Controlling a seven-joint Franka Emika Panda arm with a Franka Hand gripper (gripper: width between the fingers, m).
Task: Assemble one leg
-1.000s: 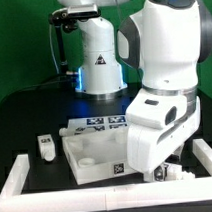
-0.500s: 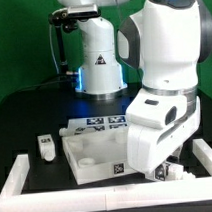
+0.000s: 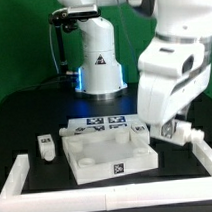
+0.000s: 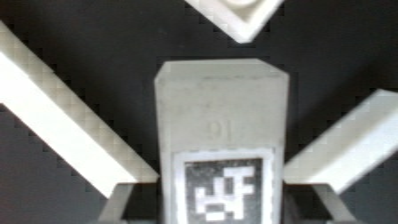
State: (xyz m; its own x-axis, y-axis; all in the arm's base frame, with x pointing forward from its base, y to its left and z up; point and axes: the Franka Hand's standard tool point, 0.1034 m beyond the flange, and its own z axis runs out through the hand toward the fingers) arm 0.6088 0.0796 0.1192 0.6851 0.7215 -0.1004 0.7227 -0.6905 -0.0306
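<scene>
Gripper (image 3: pixel 178 130) now higher, leg (image 4: pixel 221 115) part-hidden.

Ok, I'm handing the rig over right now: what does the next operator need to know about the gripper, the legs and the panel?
The gripper is shut on the leg, held off the table at the exterior view's right, beside the square panel.
A second leg lies on the table at the exterior view's left of the panel.
The marker board lies behind the panel.
Done: one leg grasped and lifted.
Left: carry it to a hole in the panel and seat it; no leg looks fitted yet.
</scene>
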